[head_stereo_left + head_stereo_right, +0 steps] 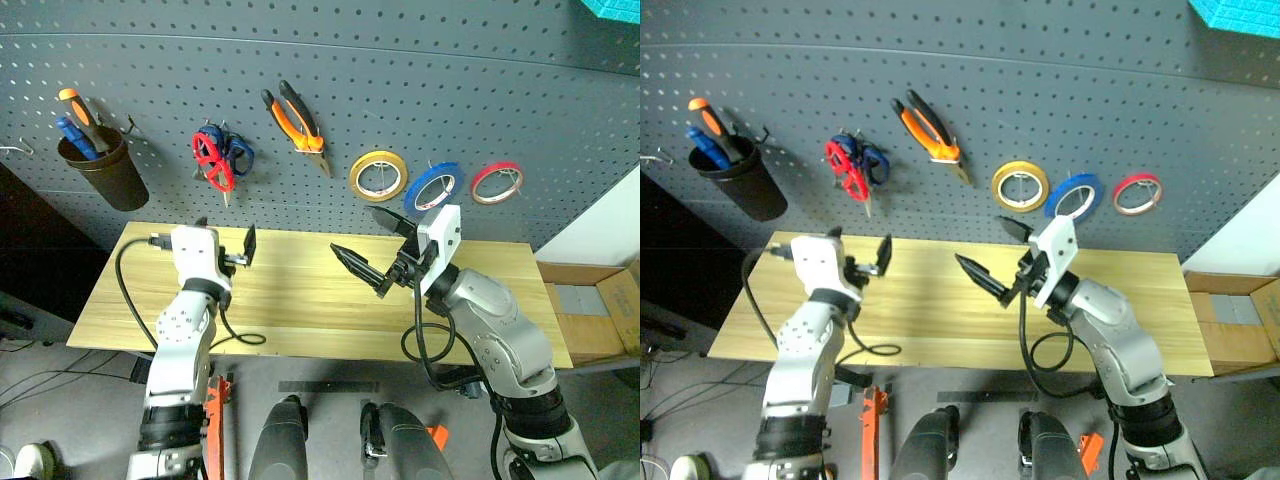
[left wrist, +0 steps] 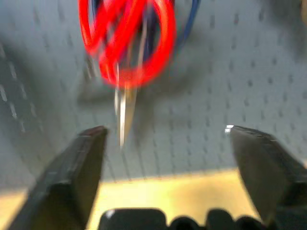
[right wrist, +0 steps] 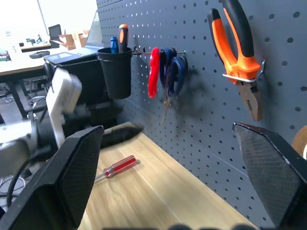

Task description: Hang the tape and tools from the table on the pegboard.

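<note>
My left fingers (image 1: 232,250) spread wide, empty, just below red scissors (image 1: 213,160) hung on pegboard (image 1: 400,80). R fingers (image 1: 378,245) wide too, over bare counter (image 1: 300,300) mid. Screwdriver (image 3: 116,167) lies near pegboard, under cup (image 1: 98,168).

A grey floor (image 1: 60,390) lies below the work area, with an open cardboard box (image 1: 592,310) resting on it to the right, beside a strip of white wall (image 1: 610,225). A teal object (image 1: 612,8) juts in above that strip. Seen from the right wrist view, a bright room opens to the far side, with a pale desk (image 3: 19,64) holding a dark laptop (image 3: 72,52) under strong window light (image 3: 67,17).
</note>
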Robot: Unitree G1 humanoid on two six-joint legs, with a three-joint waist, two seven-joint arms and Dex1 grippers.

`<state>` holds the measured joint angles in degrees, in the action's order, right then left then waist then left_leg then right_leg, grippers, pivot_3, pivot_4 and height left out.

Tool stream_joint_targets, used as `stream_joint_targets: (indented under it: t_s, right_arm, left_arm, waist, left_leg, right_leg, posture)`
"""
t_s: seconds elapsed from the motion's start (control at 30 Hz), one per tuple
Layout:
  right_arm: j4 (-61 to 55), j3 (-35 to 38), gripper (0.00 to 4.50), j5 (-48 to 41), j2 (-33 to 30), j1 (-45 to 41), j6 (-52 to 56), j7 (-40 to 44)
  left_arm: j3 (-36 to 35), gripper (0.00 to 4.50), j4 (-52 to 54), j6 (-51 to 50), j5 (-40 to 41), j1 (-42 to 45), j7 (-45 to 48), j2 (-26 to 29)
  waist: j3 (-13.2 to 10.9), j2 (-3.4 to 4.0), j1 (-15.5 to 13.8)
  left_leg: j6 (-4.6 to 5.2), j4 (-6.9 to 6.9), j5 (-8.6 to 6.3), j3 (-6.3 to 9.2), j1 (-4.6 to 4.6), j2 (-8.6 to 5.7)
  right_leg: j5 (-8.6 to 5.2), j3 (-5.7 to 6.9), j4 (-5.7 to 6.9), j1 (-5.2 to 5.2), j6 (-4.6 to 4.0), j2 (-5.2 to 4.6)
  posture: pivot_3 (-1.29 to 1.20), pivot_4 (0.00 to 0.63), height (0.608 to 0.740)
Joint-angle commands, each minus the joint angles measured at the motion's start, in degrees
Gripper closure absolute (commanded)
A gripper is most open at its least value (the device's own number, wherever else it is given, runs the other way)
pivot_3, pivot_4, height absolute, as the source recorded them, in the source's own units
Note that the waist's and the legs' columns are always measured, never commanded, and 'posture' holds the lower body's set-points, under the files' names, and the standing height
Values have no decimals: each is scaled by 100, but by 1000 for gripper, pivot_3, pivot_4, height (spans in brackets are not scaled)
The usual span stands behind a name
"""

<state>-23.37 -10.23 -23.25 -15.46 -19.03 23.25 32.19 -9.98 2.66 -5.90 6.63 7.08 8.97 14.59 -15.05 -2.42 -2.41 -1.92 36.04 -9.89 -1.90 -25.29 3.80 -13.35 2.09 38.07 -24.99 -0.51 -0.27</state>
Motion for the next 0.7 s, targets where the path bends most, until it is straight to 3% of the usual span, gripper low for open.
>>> stream_joint_targets:
  t_s: [0.03,0.17,0.27,0.4,0.7]
  right_arm:
    - [-383,-390,0,28,-41,16,312,53]
    - [-123,-939,0,184,320,-344,569,-70]
    - [485,-1320,0,499,861,-946,688,-254]
    - [984,-1351,0,586,1440,-1359,828,-486]
    - [1037,-1694,0,872,1511,-1457,989,-308]
  left_arm:
    - [-201,41,189,-294,60,-549,-155,-82]
    - [-436,41,91,-832,-1,-801,-171,205]
    - [-620,41,-709,-1211,-53,-142,25,914]
    - [-583,41,-1704,-1354,-7,691,342,1406]
    - [-10,41,-4349,-1021,-445,2259,910,1854]
  waist:
    - [-7,6,69]
    - [-126,15,98]
    - [-256,27,94]
    - [-404,65,63]
    - [-695,44,89]
  left_leg:
    - [0,-4,0,2,5,4]
    - [0,-4,0,4,34,47]
    - [-2,-8,0,7,50,75]
    - [-4,-22,1,9,48,77]
    - [-24,-23,-7,-47,7,67]
  right_leg:
    - [0,-5,2,0,-1,-1]
    - [-10,2,18,15,-33,3]
    - [-13,17,33,5,-62,12]
    - [-17,22,65,-20,-67,8]
    - [-42,1,61,-54,-23,-24]
  posture:
    - [57,305,740]
    - [70,347,740]
    - [79,379,740]
    - [92,417,740]
    - [62,500,740]
